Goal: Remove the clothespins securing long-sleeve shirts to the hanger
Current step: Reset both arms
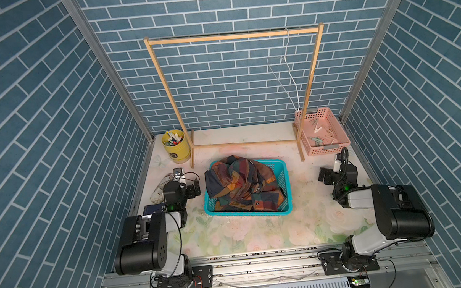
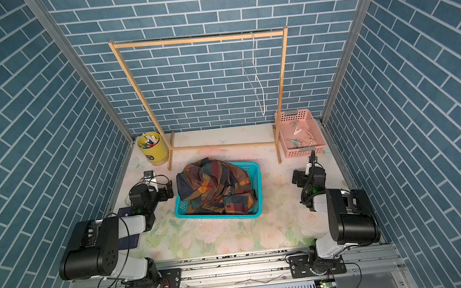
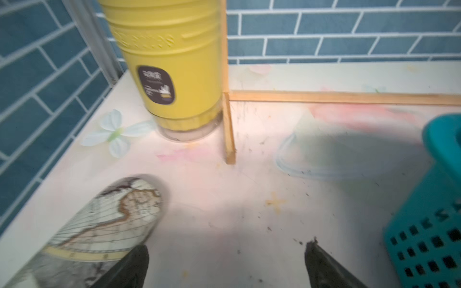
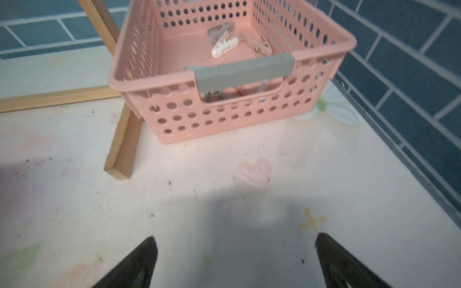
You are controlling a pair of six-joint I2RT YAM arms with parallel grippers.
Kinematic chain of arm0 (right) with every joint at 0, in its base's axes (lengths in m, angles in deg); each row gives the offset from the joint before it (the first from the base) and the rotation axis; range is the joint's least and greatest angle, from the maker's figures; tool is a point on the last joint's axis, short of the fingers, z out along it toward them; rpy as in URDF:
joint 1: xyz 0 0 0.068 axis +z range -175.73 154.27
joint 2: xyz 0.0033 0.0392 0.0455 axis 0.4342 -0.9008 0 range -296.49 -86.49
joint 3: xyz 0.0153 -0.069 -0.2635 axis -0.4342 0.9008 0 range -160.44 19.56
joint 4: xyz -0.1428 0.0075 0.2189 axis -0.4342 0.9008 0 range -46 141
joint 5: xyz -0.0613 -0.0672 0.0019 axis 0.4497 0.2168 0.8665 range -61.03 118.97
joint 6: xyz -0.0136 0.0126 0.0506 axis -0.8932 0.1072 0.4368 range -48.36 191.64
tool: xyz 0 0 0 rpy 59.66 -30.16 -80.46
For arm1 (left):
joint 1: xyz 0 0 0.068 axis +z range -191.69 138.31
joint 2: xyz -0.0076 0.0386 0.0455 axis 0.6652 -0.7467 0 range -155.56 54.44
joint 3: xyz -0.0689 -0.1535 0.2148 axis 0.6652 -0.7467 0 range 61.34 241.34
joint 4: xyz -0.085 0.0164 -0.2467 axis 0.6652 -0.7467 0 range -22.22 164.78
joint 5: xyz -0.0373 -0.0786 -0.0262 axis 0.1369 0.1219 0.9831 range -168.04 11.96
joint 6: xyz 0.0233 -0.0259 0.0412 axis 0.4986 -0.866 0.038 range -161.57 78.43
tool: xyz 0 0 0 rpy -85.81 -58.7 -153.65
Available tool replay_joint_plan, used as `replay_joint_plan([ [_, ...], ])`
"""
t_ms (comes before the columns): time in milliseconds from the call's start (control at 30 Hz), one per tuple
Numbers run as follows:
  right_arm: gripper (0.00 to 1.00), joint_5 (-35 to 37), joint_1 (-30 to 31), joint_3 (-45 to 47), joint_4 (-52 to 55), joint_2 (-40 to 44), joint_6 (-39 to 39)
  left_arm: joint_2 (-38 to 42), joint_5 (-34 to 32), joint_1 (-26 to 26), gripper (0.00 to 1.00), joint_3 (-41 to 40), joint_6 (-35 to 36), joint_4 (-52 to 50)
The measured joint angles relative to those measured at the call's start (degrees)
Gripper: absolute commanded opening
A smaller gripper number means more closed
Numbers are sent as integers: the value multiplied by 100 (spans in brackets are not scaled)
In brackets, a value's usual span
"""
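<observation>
Black jaws of the left gripper [image 3: 227, 249] stand wide apart and hold nothing; between them only the pale floral table cover [image 3: 249, 204] shows. On one side of this gripper lies a rounded map-printed object [image 3: 107, 224], and on the other side stands the corner of the teal basket [image 3: 424, 237]. Further from it, a yellow cup [image 3: 174, 62] stands just beside the foot of the wooden rack [image 3: 229, 129]. The right gripper [image 4: 236, 238] has its jaws apart in the same way, with nothing between them, and it hangs over the bare table near the pink basket [image 4: 224, 119]. The clothespins [image 4: 224, 47] lie loose on the floor of that pink basket, among them a white one and a beige one; in a top view some pale green ones [image 1: 317, 141] show there too. The long-sleeve shirt [image 1: 242, 184], a plaid of orange, dark red, navy and green, lies crumpled in the teal basket at the middle of the table, between the two arms, and part of it spills over the left rim. The hanger [image 1: 296, 92], a thin white wire, hangs by its hook from the top bar of the rack close to the right post, above the pink basket and well apart from the shirt.
</observation>
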Motion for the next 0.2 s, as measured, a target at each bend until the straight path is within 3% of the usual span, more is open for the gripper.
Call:
replay_joint_plan([
  [200,99,-63,4,-24,-35,0,-90,-2,-103,-42,100,225,122,-79],
])
